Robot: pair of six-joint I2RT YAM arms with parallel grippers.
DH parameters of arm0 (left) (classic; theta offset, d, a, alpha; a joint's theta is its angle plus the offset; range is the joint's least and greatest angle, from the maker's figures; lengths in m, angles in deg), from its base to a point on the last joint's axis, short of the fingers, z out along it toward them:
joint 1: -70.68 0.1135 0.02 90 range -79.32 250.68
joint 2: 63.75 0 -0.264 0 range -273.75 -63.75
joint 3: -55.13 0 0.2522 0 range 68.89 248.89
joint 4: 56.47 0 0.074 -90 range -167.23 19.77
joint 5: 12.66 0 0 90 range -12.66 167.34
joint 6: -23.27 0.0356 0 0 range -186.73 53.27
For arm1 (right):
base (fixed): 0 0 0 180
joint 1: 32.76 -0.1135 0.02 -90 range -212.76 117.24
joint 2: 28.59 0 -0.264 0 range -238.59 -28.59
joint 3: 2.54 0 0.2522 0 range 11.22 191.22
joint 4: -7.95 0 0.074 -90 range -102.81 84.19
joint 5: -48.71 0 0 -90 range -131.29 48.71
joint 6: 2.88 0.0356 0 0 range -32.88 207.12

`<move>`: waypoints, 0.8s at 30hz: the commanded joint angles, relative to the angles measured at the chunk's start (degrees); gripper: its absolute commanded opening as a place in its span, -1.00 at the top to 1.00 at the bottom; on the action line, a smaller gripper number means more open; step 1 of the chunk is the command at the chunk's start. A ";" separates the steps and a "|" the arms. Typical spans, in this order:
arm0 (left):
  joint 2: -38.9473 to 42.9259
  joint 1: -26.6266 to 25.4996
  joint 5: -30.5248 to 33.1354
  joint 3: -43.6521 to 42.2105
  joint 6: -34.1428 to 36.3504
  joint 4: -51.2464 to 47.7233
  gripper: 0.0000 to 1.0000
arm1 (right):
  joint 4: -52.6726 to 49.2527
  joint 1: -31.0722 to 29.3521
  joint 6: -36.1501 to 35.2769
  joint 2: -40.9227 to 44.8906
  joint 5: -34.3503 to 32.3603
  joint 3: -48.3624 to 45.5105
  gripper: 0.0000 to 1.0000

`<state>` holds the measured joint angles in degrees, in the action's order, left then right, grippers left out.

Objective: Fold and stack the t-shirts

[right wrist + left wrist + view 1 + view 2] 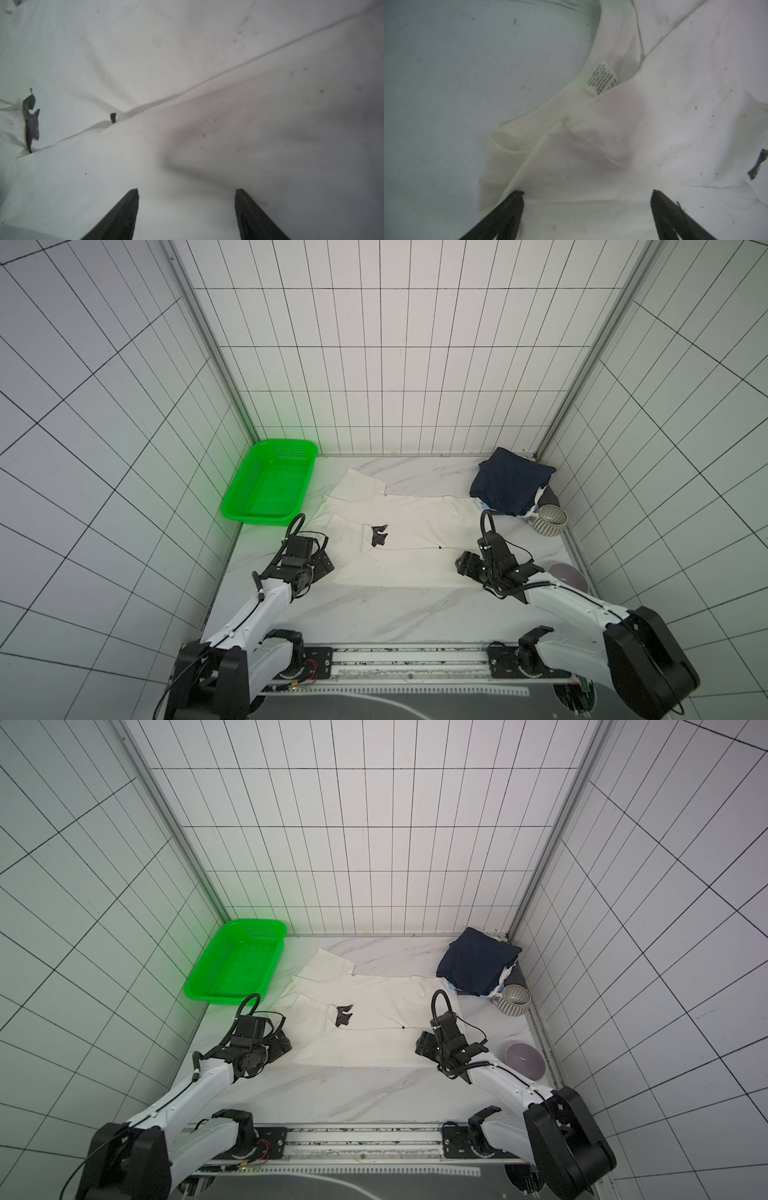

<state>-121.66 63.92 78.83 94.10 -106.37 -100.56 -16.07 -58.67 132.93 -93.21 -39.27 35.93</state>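
Observation:
A large cream-white t-shirt [399, 543] [374, 1006] lies spread on the marble table, its near part doubled over along a crosswise fold line. A dark patch shows near the middle. My left gripper [326, 564] [284, 1044] [586, 192] stands open over the shirt's left edge, near the care label [602, 80]. At the shirt's right edge my right gripper [462, 566] [420, 1046] [187, 190] is open over flat cloth, holding nothing. A folded navy t-shirt [511, 485] [478, 965] tops a stack at the back right.
A green basket [257, 520] [220, 998] sits at the back left by the wall. A ribbed bowl [548, 522] [515, 1000] stands in front of the stack. A pale purple bowl [567, 576] [524, 1060] sits by the right wall, beside my right arm.

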 commanded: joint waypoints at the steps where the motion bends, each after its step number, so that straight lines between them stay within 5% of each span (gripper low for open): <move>1: 2.96 0.26 -1.22 0.06 -0.68 0.03 -0.93 | -6.71 -0.08 -0.37 2.53 -2.02 2.66 -0.51; 8: -3.65 -5.08 -2.76 15.86 6.37 10.05 -0.95 | -8.00 3.75 -13.81 -5.12 -8.06 24.90 -0.51; 11: -16.91 -4.24 -7.88 26.52 10.50 17.12 -0.95 | -7.58 7.90 -18.53 -14.92 -5.21 33.35 -0.45; 14: -32.93 -3.91 -5.35 41.32 13.35 17.65 -0.95 | -7.58 9.96 -21.91 -25.10 -3.58 40.41 -0.29; 19: -60.26 -1.42 -8.28 72.77 17.81 6.85 -0.59 | -8.32 11.82 -24.85 -38.33 -3.68 50.49 -0.28; 24: -79.96 -0.56 -10.24 94.53 20.61 2.44 -0.57 | -10.91 12.09 -27.48 -46.85 -4.11 58.02 -0.37</move>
<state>-195.34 62.69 70.22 182.14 -89.06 -92.01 -23.83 -46.98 108.75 -138.47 -43.27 85.89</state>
